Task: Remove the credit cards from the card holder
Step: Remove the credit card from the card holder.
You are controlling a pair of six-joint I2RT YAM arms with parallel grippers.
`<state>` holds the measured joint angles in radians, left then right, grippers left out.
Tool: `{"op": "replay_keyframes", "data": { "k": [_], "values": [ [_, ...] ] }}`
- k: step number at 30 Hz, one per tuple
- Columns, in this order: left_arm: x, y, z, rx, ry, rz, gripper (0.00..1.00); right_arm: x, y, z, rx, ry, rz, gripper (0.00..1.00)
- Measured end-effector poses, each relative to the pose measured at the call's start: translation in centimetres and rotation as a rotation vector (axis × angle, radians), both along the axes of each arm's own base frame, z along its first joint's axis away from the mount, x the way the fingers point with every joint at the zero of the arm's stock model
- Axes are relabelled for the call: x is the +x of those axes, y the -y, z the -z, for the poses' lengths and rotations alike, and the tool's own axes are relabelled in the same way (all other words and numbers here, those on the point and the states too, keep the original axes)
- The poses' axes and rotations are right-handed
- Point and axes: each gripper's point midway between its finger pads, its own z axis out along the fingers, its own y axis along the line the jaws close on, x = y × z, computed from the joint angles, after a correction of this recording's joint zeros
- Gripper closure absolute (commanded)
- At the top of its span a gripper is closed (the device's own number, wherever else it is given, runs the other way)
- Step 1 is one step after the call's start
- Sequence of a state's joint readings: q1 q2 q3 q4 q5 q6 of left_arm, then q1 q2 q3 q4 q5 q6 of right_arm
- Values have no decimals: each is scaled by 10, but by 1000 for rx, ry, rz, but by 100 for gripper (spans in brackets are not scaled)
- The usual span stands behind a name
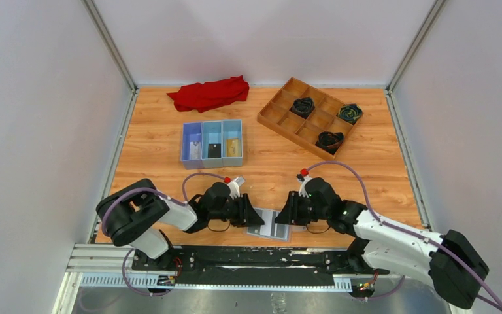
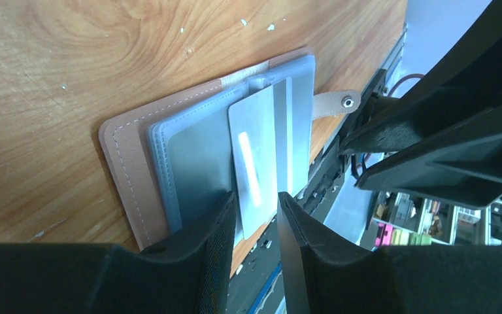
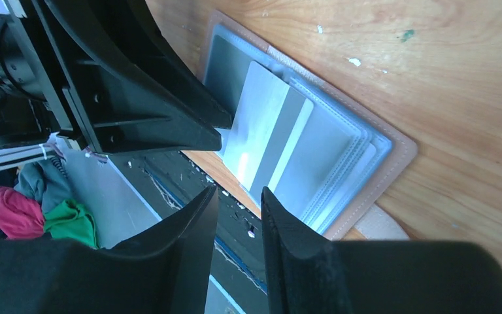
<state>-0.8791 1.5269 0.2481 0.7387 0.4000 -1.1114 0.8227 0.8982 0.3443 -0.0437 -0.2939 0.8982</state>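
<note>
The card holder (image 1: 269, 224) lies open at the table's near edge, tan cover (image 2: 121, 163) down and grey clear-rimmed panels (image 3: 340, 150) up. A pale credit card (image 2: 255, 137) with a grey stripe (image 3: 261, 124) sticks slightly out of it toward the table edge. My left gripper (image 1: 256, 219) is at the holder's left, its jaws a narrow gap apart (image 2: 256, 196) with the card's end between them; the left finger overlaps the card's edge. My right gripper (image 1: 285, 214) is at the holder's right, slightly open (image 3: 238, 191) and empty, above its near edge. The two grippers nearly meet.
A blue three-compartment tray (image 1: 213, 142) behind holds a pale, a black and a gold-tan card. A wooden grid tray (image 1: 310, 116) with dark rolled items stands at the back right. A red cloth (image 1: 209, 93) lies at the back. The metal rail (image 1: 209, 258) runs just below the holder.
</note>
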Motion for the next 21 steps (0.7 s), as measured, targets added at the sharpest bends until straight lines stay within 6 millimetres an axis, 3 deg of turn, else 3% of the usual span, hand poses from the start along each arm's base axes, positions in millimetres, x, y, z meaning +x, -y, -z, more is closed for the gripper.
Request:
{"op": "replay_keyframes", "data": {
  "k": [8,14,21],
  "values": [
    [1,2,0,-2,-1,3,64,-4,-7,10,0,-24,-36,63],
    [1,2,0,-3,-1,3,63,-11,-3,34,-32,-75,-36,62],
    [2,1,0,-2,-1,0,63,-9,-16,34,15,-87,-58,63]
  ]
}}
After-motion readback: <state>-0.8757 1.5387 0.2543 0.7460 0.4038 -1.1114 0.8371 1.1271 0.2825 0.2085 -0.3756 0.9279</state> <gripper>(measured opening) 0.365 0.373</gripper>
